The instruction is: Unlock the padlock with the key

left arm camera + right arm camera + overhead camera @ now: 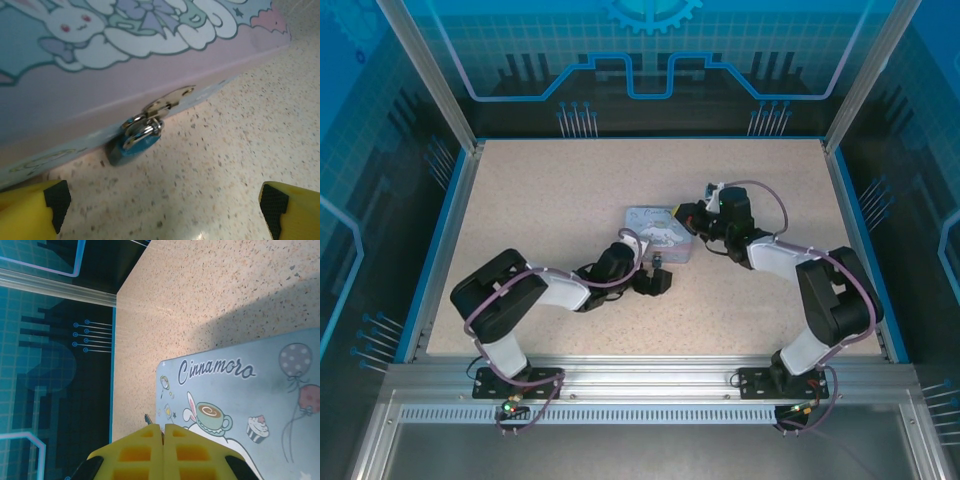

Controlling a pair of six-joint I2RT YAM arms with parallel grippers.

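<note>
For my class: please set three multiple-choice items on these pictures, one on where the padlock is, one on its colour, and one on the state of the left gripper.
1. Where is the padlock relative to the tin?
A. lying on its lid
B. hanging from the hasp on its side
C. lying apart from it

2. What colour is the padlock's body?
A. red
B. yellow
C. blue

3. How do the left gripper's fingers stand?
A. wide apart, nothing between them
B. shut on the padlock
C. shut on the hasp

Answers:
1 B: in the left wrist view the shackle runs through the hasp.
2 C: the body below the silver shackle is blue.
3 A: the yellow fingers sit at the two lower corners, with bare table between them.
</note>
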